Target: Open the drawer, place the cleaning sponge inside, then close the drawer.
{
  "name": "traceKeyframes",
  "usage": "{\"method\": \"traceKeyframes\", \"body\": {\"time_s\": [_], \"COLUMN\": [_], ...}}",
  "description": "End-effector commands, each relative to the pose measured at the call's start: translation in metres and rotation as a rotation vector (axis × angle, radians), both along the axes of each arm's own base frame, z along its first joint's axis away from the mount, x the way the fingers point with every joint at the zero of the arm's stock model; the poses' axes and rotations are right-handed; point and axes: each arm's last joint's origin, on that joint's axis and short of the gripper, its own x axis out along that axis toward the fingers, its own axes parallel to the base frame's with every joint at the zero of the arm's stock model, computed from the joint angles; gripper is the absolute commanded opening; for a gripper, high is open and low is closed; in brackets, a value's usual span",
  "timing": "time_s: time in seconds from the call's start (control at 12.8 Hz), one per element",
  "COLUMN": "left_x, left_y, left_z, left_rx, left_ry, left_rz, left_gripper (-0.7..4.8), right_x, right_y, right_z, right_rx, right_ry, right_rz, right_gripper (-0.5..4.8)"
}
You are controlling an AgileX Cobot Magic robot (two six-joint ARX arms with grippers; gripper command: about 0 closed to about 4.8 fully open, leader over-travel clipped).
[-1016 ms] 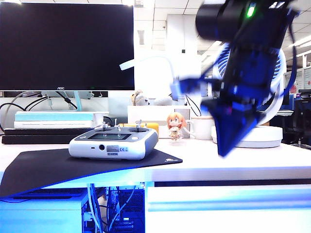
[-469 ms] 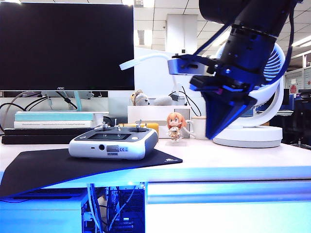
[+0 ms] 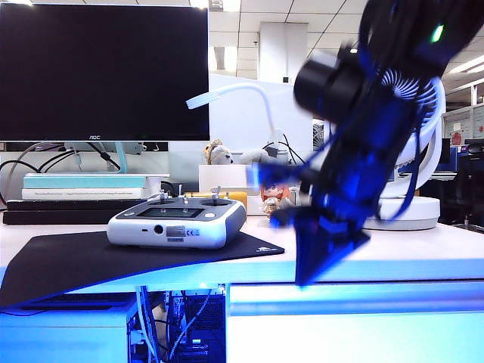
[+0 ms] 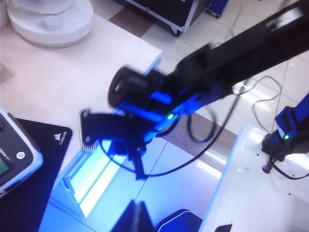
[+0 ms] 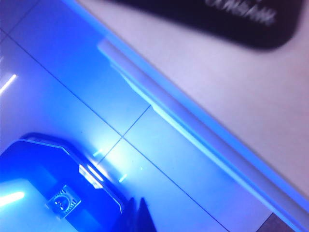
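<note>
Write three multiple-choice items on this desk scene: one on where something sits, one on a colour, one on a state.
1. Where is the grey controller?
A. On the black mat
B. On the stack of books
C. Beside the white fan

2. What colour is the monitor's screen?
A. White
B. Black
C. Green

3. How is the right hand, down at the desk's front edge?
A. Wide open
B. Shut on the controller
C. Shut, holding nothing

Answers: 1 A, the controller rests on the mat. 2 B, the screen is dark. 3 C, its fingers meet in a point with nothing between them. The left hand, off the desk's corner above the floor, is also shut.
</note>
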Motion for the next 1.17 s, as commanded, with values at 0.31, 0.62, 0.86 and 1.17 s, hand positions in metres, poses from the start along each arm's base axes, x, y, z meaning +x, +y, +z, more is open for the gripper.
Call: {"method": "traceKeyframes", "body": {"time_s": [0.31,0.62,0.86,1.17], "left_x": [-0.001,-0.001,-0.001,-0.001], "left_y": [0.000,0.000,0.001,0.001], "left_z": [0.002,0.002,0.001,0.001], "left_rx": [-0.006,-0.006,-0.003,0.000], "left_ry": [-0.014,-0.013,-0.010,-0.006], "left_rz": [-0.006,-0.006,-0.005,-0.005], "left_gripper": [-0.06,-0.06,-0.06,-0.06], "right_x": [0.021,0.024,0.020,0.028], "right_y": [0.004,0.001,0.000,0.004], "right_z": [-0.014,-0.015,-0.016,-0.026], "right_rx": [0.040,0.057,0.029,0.047], "right_ry": [-0.085,-0.069,0.020,0.006], "right_rz": [-0.069,-0.068,-0.059,-0.059], "right_gripper": [-0.06,-0.06,-0.06,-0.06]}}
